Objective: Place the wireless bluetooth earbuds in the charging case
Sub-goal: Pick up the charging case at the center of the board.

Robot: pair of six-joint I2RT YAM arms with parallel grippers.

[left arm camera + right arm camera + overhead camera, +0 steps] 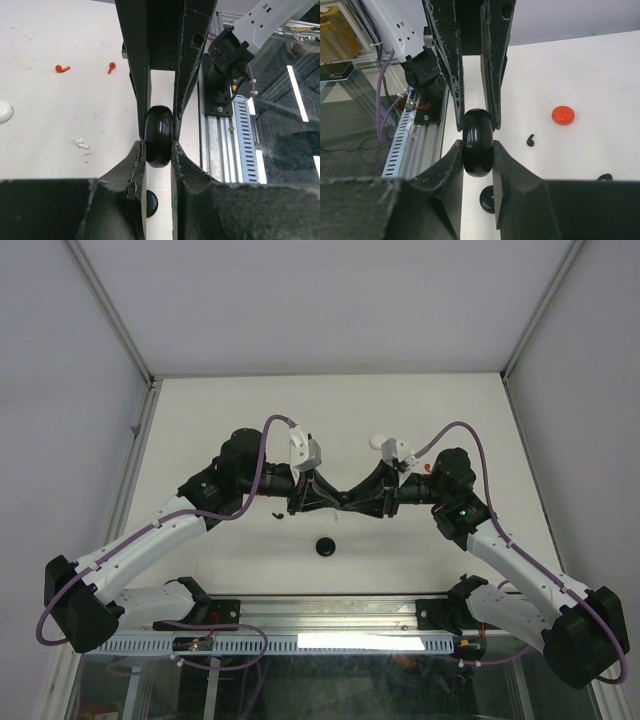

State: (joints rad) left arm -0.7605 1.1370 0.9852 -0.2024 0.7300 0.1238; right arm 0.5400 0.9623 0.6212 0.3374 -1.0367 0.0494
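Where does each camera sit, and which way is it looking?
Top camera: above and behind, looking down on the table; left arm and right arm both show.
Left wrist camera: on the left arm, facing the right arm; the left gripper's fingers pinch the black round case.
Right wrist camera: on the right arm, facing the left arm; the right gripper's fingers show.
Shared: both wrist views see that case.

Black disc [325, 547] nr front edge; far table [330, 405] open
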